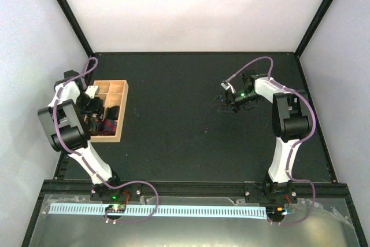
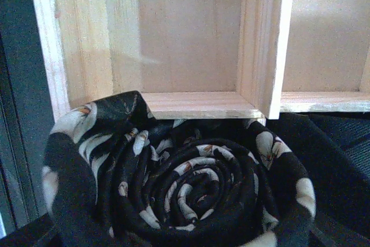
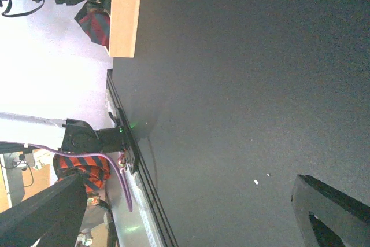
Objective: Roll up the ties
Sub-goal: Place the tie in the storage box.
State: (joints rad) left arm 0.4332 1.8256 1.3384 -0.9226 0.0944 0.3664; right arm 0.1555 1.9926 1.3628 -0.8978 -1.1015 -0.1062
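A dark tie with pale speckles [image 2: 179,183] is wound into a tight spiral above a compartment of the tan wooden tray [image 2: 202,103], filling the lower half of the left wrist view. My left gripper [image 1: 91,103] hangs over the tray's left side right at this roll; its fingers do not show clearly, so its state is unclear. My right gripper [image 3: 185,212] stands open over bare black table [image 3: 243,85], far from the tray, with nothing between its fingers [image 3: 329,212].
The tray [image 1: 118,137] sits at the table's left edge, with empty compartments at its far end [image 1: 115,88]. Red-and-dark striped fabric [image 3: 95,24] shows at the tray's near end. Purple cables [image 1: 254,62] loop off both arms. Black frame posts bound the table.
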